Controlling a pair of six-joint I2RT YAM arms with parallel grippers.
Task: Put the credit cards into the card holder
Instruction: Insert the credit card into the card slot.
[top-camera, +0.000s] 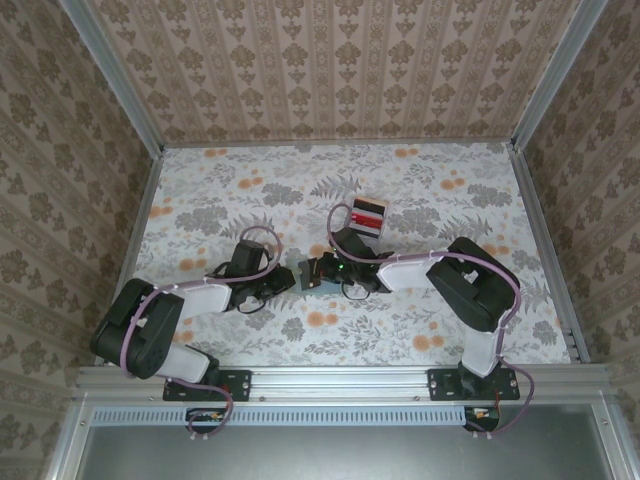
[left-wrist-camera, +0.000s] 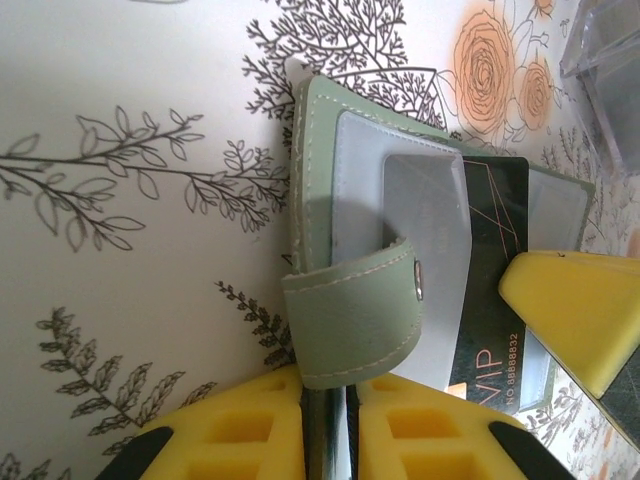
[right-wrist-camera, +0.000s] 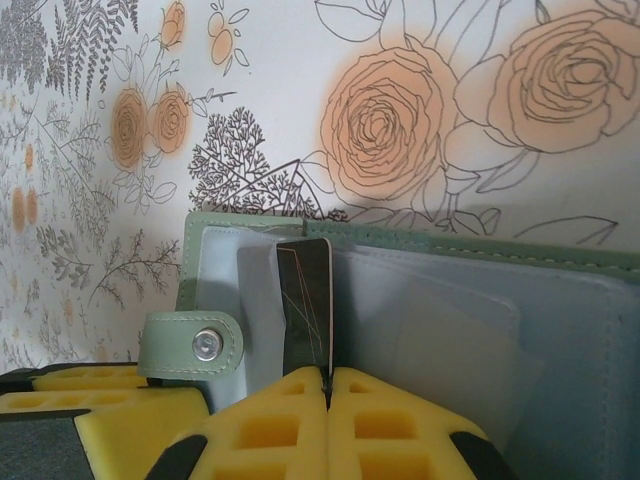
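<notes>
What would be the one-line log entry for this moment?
left claw: grips card holder | right claw: pinches dark card | state: card partly inserted

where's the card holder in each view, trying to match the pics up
top external: card holder mid-table, below-left of the clear box
left wrist: centre of the picture, lying open
right wrist: lower half, reaching the right edge
shared landmark: its snap strap, beside the dark card, in both wrist views
</notes>
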